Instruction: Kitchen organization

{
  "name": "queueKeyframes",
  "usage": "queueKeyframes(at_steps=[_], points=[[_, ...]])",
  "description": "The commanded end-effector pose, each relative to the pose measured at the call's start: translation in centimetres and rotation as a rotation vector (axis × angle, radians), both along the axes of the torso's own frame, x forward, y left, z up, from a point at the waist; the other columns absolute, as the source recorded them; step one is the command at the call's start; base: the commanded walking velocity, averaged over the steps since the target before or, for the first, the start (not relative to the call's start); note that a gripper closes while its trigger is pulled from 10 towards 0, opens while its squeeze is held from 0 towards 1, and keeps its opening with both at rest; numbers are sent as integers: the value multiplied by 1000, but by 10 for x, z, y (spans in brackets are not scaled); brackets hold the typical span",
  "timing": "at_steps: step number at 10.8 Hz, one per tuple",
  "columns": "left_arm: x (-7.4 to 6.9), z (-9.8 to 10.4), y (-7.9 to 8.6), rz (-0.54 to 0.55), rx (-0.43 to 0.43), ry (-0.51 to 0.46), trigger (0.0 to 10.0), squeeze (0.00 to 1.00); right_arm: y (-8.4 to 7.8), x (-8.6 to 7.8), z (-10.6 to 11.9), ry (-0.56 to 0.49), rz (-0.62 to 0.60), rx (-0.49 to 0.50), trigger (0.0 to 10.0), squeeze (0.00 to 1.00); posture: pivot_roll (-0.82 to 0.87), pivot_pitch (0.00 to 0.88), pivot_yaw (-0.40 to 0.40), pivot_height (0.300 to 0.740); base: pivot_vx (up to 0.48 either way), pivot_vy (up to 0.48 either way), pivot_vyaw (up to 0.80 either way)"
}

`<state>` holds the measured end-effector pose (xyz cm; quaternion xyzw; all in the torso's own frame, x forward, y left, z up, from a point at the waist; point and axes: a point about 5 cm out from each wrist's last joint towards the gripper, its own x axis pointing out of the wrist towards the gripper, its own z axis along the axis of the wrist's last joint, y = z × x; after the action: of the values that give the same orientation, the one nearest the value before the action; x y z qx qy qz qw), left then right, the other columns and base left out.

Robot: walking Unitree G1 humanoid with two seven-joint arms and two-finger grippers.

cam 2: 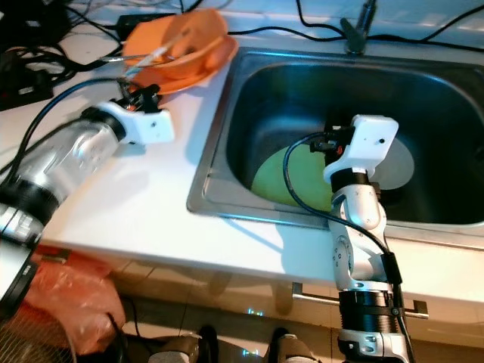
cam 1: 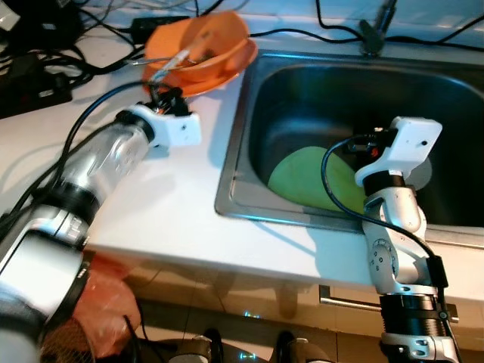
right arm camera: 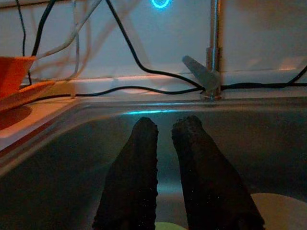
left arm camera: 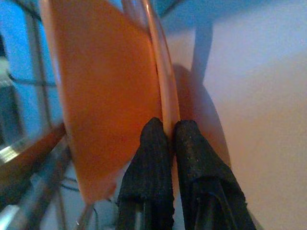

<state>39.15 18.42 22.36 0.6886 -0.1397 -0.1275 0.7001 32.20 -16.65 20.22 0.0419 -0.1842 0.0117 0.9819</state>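
Now the left gripper (left arm camera: pixel 171 132) pinches the orange plate (cam 1: pixel 198 69) (rim only); right gripper (right arm camera: pixel 164 132) is held slightly parted above the sink (cam 1: pixel 242 113).

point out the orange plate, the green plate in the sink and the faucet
orange plate (cam 1: pixel 227 66): left eye view, on its rim nearest the sink.
green plate (cam 1: pixel 302 178): left eye view, on its bare face in the sink basin.
faucet (right arm camera: pixel 212 43): right wrist view, on its upright pipe.

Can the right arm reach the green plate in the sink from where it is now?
Probably yes. The right gripper is over the sink, well above the green plate, fingers slightly apart and empty, with nothing between them and the plate.
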Motion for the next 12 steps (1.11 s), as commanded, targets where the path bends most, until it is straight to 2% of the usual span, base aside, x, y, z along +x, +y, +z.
queueKeyframes(at_steps=[1,2,4,6,10,12], points=[[-24,-71,-13,-84,75,216,10000,0,0,0,-11,39,1,16,10000,0,20,240,34,740,0,0,0],[-39,-75,-14,-141,98,229,10000,0,0,0,-11,39,1,18,10000,0,21,241,37,740,0,0,0],[-60,-77,-14,-198,133,257,10000,0,1,0,-13,43,4,24,10000,0,39,243,45,740,0,0,0],[-83,-77,-11,-221,170,294,10000,0,4,1,-13,44,10,31,10000,0,48,246,51,740,0,0,0],[-112,-76,2,-210,233,380,10000,0,5,1,-15,49,16,39,10000,0,65,254,54,740,0,0,0],[-134,-86,19,-189,265,458,10000,0,8,1,-16,53,24,43,10000,0,75,261,56,740,0,0,0]])
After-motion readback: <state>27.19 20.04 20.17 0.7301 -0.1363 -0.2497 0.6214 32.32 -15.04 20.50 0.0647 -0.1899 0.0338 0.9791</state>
